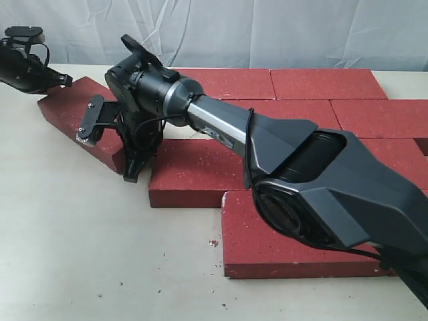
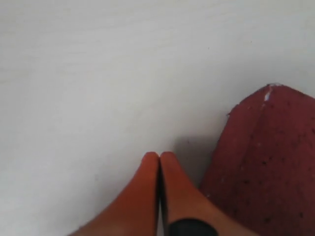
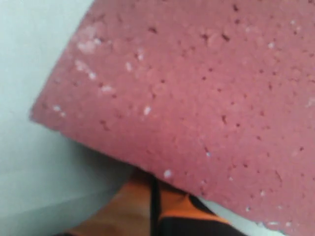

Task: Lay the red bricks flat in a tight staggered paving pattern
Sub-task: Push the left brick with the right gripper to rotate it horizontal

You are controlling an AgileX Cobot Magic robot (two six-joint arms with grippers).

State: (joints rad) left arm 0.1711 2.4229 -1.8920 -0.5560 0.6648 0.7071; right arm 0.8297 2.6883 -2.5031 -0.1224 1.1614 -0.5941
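Most red bricks laid staggered, one skewed brick left to fit; left gripper & right gripper pinched closed, prob. empty.

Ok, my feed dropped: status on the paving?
Left gripper shut, beside skewed brick. Right gripper shut, at that brick's edge. Other bricks laid flat. Nothing blocking.

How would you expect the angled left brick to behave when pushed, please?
The angled brick looks thick and solid, so probably stiff and heavy. Its rough face would likely drag rather than slide. Lying flat, tipping seems unlikely.
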